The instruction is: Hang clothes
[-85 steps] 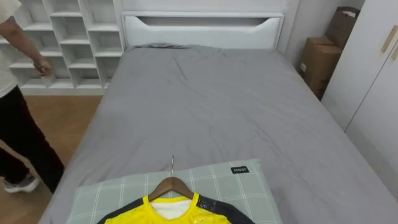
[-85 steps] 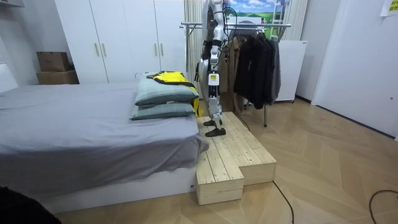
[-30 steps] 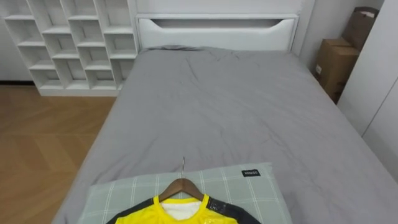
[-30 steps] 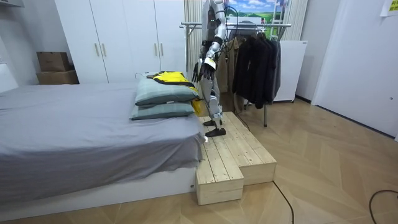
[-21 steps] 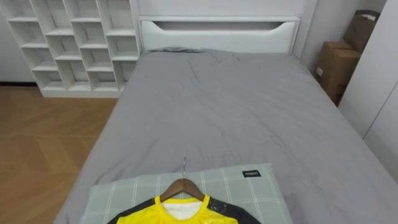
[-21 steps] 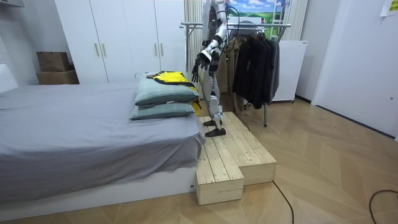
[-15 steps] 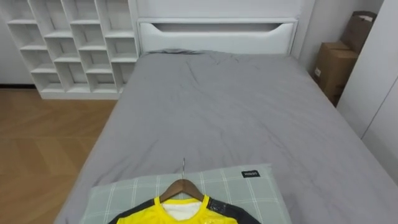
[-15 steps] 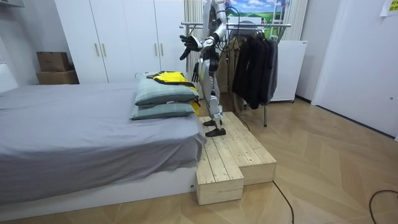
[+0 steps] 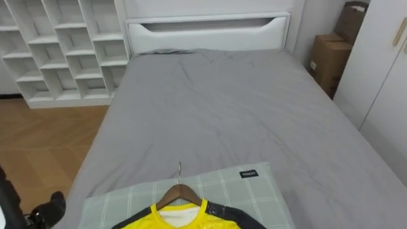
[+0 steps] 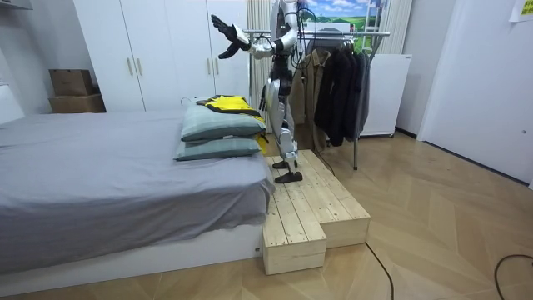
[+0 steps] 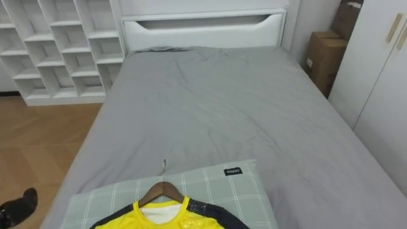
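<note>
Yellow shirt w/ dark sleeves on brown wooden hanger lies on pale green checked pillow, bottom centre, on grey bed. L robot hand lower left, fingers spread, holding nothing. R robot hand low by hip, state can't tell.

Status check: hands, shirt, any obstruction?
Left hand raised, open, holding nothing; right hand low by the side. Shirt on hanger, flat on pillow. Rack behind robot.

Shirt on hanger lies on the pillow, atop the bed.
</note>
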You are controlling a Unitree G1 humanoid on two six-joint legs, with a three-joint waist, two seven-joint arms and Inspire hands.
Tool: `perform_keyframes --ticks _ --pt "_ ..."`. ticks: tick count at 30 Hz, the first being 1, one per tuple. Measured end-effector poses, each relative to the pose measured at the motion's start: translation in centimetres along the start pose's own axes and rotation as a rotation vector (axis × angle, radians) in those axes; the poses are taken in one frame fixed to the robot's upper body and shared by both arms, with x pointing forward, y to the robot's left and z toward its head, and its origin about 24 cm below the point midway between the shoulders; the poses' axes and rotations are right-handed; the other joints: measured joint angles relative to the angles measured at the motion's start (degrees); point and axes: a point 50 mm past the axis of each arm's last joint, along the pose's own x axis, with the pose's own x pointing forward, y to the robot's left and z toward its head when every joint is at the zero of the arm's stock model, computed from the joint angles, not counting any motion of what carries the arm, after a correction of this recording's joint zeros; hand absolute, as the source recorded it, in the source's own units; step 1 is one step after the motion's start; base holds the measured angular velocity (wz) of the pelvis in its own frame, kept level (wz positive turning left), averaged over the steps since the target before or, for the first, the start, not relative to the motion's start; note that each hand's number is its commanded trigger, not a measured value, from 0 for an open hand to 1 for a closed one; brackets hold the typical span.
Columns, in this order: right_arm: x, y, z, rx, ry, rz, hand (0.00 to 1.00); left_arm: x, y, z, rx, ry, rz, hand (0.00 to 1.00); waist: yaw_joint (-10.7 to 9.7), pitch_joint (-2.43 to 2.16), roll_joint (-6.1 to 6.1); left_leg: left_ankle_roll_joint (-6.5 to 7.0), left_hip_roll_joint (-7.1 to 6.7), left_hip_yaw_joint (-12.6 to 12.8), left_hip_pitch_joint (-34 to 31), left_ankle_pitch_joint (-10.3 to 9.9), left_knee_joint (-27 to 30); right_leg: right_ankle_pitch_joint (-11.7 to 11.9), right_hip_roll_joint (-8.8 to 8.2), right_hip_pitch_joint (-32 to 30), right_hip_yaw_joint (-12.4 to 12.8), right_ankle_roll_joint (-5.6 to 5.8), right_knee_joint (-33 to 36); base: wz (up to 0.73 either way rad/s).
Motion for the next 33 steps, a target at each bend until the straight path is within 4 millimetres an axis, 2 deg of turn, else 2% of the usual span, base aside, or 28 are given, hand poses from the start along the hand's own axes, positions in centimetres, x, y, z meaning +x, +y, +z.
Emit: perform_keyframes --ticks 8,11,12,14,20,26,30,33 --pt "-0.1 -0.2 -0.8 -0.119 0.048 -0.005 0.00 -0.8 -2.1 0.6 0.049 -0.052 -0.178 0.00 -2.07 0.16 -0.21 0.00 0.17 0.87 0.12 0.00 -0.17 0.00 0.07 -0.56 1.10 0.00 0.56 -0.08" --pt "-0.2 -0.3 -1.4 -0.160 0.082 -0.005 0.00 -1.4 -3.0 -0.4 0.088 -0.018 -0.245 0.00 -2.78 0.38 -0.31 0.00 0.27 0.94 0.59 0.00 -0.64 0.00 0.15 -0.73 1.32 0.00 1.21 -0.05" --pt "-0.2 -0.3 -1.7 -0.165 0.099 -0.005 0.00 -1.6 -3.4 -0.6 0.099 -0.009 -0.268 0.00 -3.37 0.68 -0.50 0.00 0.24 0.92 0.59 0.00 -0.66 0.00 0.12 -0.79 1.39 0.00 1.18 -0.03" --pt "-0.2 -0.2 -2.0 -0.181 0.122 -0.003 0.00 -1.7 -3.8 -0.8 0.109 -0.003 -0.289 0.00 -3.76 0.95 -0.75 0.00 0.20 0.94 0.18 0.00 -0.65 0.00 0.10 -1.22 1.53 0.00 1.16 -0.05" --pt "-0.2 -0.2 -2.0 -0.204 0.142 -0.007 0.00 -0.4 -5.3 0.3 0.103 -0.021 -0.322 0.00 -3.89 0.91 -0.82 0.44 0.19 0.99 -2.32 0.30 -0.53 0.06 0.10 -4.51 2.11 0.10 2.60 -0.04" --pt "0.0 0.1 -1.0 -0.238 0.126 -0.004 0.00 0.7 -6.2 1.6 0.089 -0.055 -0.332 0.00 -4.08 0.50 -1.08 0.56 0.25 1.20 -4.57 0.44 0.38 0.05 0.09 -7.14 2.19 0.13 4.17 -0.02" --pt "0.1 0.0 -0.3 -0.240 0.109 -0.026 0.00 1.5 -7.2 1.9 0.114 -0.052 -0.359 0.00 -4.23 0.25 -0.55 0.59 0.29 0.98 -7.41 0.50 1.91 0.30 0.09 -8.96 2.05 0.36 4.51 0.02" --pt "0.2 0.1 0.3 -0.246 0.090 -0.032 0.00 1.6 -7.7 1.7 0.135 -0.039 -0.385 0.00 -4.34 0.44 0.05 0.61 0.33 0.97 -9.04 0.51 2.40 0.30 0.08 -10.69 2.06 0.36 5.44 0.00"
